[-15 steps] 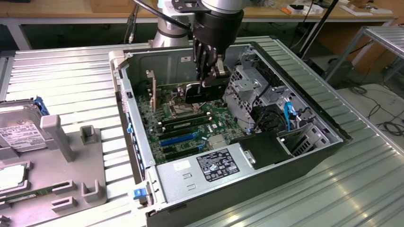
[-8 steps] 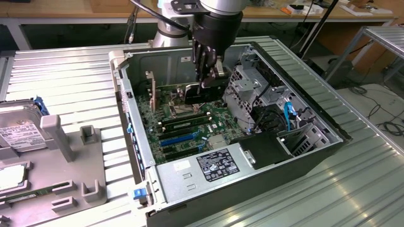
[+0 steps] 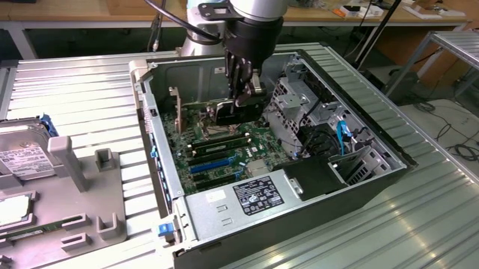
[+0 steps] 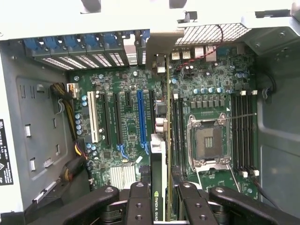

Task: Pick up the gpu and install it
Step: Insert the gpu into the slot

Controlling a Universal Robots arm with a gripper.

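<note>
The tool (image 4: 160, 199) grips the gpu (image 4: 158, 154) edge-on above the motherboard (image 4: 117, 117).

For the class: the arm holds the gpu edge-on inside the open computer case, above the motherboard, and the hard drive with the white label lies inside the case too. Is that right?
One detail is wrong. The hard drive lies outside the computer case, at the exterior view's left. The gripper does hold the gpu edge-on above the motherboard.

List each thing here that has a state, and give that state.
gripper: shut on the gpu, inside the computer case.
gpu: held on edge above the motherboard, not seated.
computer case: lying on its side, side panel off.
CPU socket: empty.
blue slot: empty.
hard drive: outside the case, in the grey holder.
</note>
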